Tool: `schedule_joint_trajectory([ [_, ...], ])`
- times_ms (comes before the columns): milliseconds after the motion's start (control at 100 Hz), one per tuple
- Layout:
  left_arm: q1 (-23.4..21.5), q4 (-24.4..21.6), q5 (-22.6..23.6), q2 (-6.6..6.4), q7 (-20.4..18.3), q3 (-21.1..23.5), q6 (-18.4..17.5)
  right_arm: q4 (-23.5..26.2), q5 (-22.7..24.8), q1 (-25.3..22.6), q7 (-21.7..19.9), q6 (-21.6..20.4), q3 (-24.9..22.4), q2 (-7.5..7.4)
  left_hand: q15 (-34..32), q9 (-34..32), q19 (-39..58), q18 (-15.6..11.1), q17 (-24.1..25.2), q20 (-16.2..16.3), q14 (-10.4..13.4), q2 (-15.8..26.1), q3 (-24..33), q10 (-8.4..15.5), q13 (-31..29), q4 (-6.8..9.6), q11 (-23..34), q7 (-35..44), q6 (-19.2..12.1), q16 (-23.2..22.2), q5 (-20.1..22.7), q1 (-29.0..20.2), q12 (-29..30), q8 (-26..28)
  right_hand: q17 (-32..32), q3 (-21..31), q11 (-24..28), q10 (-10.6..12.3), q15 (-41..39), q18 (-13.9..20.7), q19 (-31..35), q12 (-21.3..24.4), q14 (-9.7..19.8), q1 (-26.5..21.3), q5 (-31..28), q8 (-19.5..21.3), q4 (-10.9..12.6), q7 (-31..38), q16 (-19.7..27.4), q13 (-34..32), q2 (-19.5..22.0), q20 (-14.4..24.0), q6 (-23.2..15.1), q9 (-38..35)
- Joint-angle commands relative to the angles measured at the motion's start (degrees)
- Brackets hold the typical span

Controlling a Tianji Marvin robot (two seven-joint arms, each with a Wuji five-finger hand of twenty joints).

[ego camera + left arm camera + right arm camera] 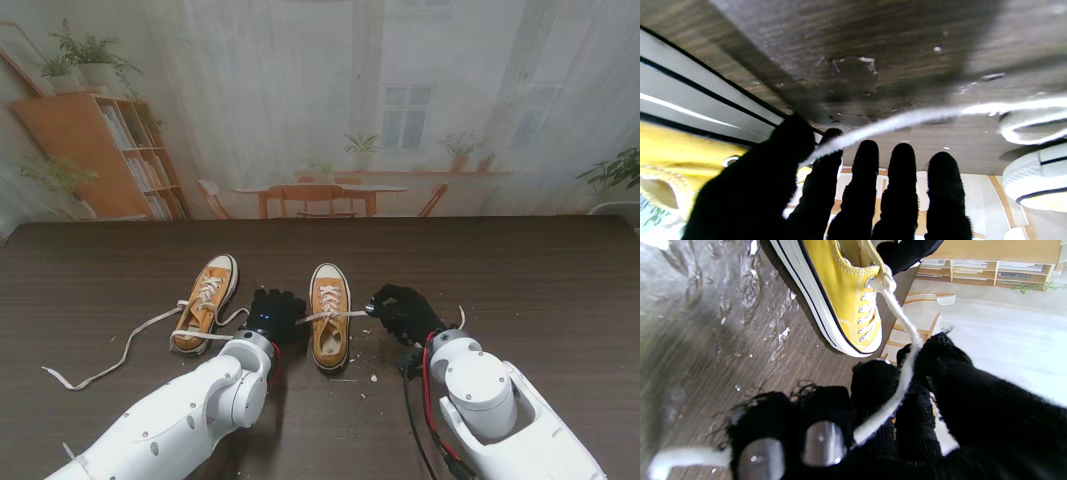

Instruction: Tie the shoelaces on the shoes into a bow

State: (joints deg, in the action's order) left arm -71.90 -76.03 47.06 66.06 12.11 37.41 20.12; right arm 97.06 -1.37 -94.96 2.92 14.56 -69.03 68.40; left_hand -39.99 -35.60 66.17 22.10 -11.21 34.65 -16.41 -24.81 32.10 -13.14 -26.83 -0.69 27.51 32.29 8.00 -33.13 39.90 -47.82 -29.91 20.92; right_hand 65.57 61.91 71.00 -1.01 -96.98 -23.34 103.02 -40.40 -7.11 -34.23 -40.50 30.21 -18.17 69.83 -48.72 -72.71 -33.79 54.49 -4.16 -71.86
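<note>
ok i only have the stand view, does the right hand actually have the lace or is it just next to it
observer: it has it. In the right wrist view the right hand is shut on the lace, which passes between thumb and fingers.
operator: where does it leave the shoe
observer: from the eyelet nearest the opening of the yellow shoe, running straight to the hand with no sag.
operator: and the left hand
observer: the left hand is still part open, with lace lying between thumb and first finger. The other three fingers stand straight, off it.
</note>
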Motion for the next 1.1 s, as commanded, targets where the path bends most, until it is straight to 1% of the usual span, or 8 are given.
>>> schedule_joint_trajectory([
  [0, 0.09, 0.33, -0.51, 0.51, -0.72, -0.09, -0.24, 0.46, -0.11, -0.39, -1.02, 0.07, -0.14, -0.33, -1.55, -0.61, 1.75, -1.84, -0.38, 1.31, 0.02, 2.22, -3.03, -0.21, -1.18, -1.33, 0.86, 2.44, -0.83, -1.43, 0.29, -4.60, -1.28, -1.44, 2.30, -1.25, -0.14, 0.36, -3.37, 0.85, 16.96, -0.85, 0.21, -1.31, -0.93, -0.30, 2.18, 0.35, -0.42, -2.14, 0.76, -0.57, -1.14, 0.00],
  [180, -0.03, 1.41, -2.57, 0.94, -0.18, 0.20, -1.83, 0.79, -0.42, -0.77, -1.46, 0.18, -0.24, -0.43, -1.84, -2.30, 1.65, -0.99, 0.48, 1.58, -1.16, 10.94, -18.33, -0.66, -1.42, -1.74, 0.97, 8.66, -0.27, -1.29, 5.14, -15.23, -0.91, -3.80, 2.30, -1.27, -0.09, 0.19, -3.37, 0.84, 16.96, -0.87, 0.15, -1.49, -1.19, -0.24, 2.22, 0.38, -0.40, -2.14, 0.80, -0.59, -1.05, -0.11],
  [370, -2.21, 1.92, -5.70, 1.80, 3.82, 3.47, -6.79, 1.20, -0.39, -1.12, -1.97, 0.18, -0.41, -0.60, 3.65, -2.81, -7.73, 1.01, 4.77, -3.19, -3.00, 14.96, -22.76, -1.56, 0.56, -1.64, 0.71, 29.78, 0.73, 1.76, -0.17, -15.92, -0.44, 13.03, 2.26, -1.40, -0.07, 0.24, -3.37, 0.72, 16.96, -0.88, 0.15, -1.60, -1.35, -0.18, 2.23, 0.31, -0.39, -2.14, 0.87, -0.67, -0.93, -0.18],
  [490, -3.71, 2.10, -7.22, 2.51, 7.52, 5.70, -9.72, 1.40, -0.33, -1.24, -2.28, 0.19, -0.49, -0.69, 8.33, -6.15, -16.26, 2.20, 6.31, -8.64, -4.60, 9.26, -4.86, -3.02, -0.99, -0.50, 0.36, 37.71, 2.69, 5.54, 0.83, -3.59, 0.60, 20.45, 2.26, -1.44, -0.07, 0.22, -3.38, 0.68, 16.96, -0.91, 0.15, -1.60, -1.36, -0.12, 2.24, 0.26, -0.38, -2.13, 0.88, -0.71, -0.93, -0.20],
  [550, -4.36, 2.26, -8.44, 3.03, 9.19, 6.68, -10.69, 1.51, -0.46, -1.29, -2.38, 0.24, -0.49, -0.71, 10.45, -10.39, -21.20, 3.35, 4.79, -11.33, -5.45, 6.35, 3.46, -3.09, -4.76, 2.39, 0.23, 40.92, 2.71, 7.80, 2.76, 3.08, 1.41, 21.97, 2.26, -1.47, -0.07, 0.24, -3.33, 0.68, 16.96, -0.91, 0.08, -1.61, -1.36, -0.11, 2.24, 0.25, -0.36, -2.12, 0.88, -0.73, -0.93, -0.19],
  [660, -5.08, 3.15, -11.55, 4.28, 12.40, 8.06, -12.99, 1.65, -0.55, -1.34, -2.44, 0.23, -0.41, -0.72, 11.71, -19.15, -23.28, 6.47, -4.57, -13.07, -5.96, 4.33, 9.69, -2.31, -14.84, 6.97, 0.15, 44.11, 2.08, 10.96, 6.14, 9.89, 3.17, 22.61, 2.26, -1.46, -0.04, 0.22, -3.32, 0.67, 16.96, -0.93, -0.11, -1.59, -1.48, -0.11, 2.26, 0.23, -0.35, -2.13, 0.77, -0.74, -0.78, -0.34],
  [980, -7.47, -1.04, -18.99, 5.29, 11.67, 11.54, -16.26, 1.72, -1.07, -1.17, -1.26, -0.26, -0.12, -0.37, 2.55, -32.12, -7.07, 11.36, -27.00, -11.11, -4.17, 6.97, 6.95, 0.02, -34.49, 9.78, 5.44, 47.03, 2.84, 9.21, 5.46, 11.10, 0.95, 28.77, 2.73, -0.41, 0.75, 1.06, -5.07, 2.15, 16.95, -1.86, 2.34, -0.67, -2.32, -0.31, 2.08, -0.25, -1.09, -2.21, -0.51, 1.25, -1.80, -0.73],
  [1090, -7.64, -2.08, -19.59, 5.34, 11.35, 11.95, -15.93, 1.71, -1.23, -1.15, -1.17, -0.90, -0.03, -0.37, -6.92, -36.22, 6.95, 12.63, -37.82, -14.53, -2.74, 7.85, 6.39, 1.72, -42.51, 11.67, 11.84, 47.06, 2.69, 7.08, 7.42, 12.38, -3.05, 30.30, 3.22, 0.10, 2.43, 2.23, -6.06, 4.15, 16.96, -3.95, 4.82, 0.30, -3.15, -0.48, 1.90, -0.91, -2.02, -2.28, -1.44, 4.03, -3.02, 0.12],
])
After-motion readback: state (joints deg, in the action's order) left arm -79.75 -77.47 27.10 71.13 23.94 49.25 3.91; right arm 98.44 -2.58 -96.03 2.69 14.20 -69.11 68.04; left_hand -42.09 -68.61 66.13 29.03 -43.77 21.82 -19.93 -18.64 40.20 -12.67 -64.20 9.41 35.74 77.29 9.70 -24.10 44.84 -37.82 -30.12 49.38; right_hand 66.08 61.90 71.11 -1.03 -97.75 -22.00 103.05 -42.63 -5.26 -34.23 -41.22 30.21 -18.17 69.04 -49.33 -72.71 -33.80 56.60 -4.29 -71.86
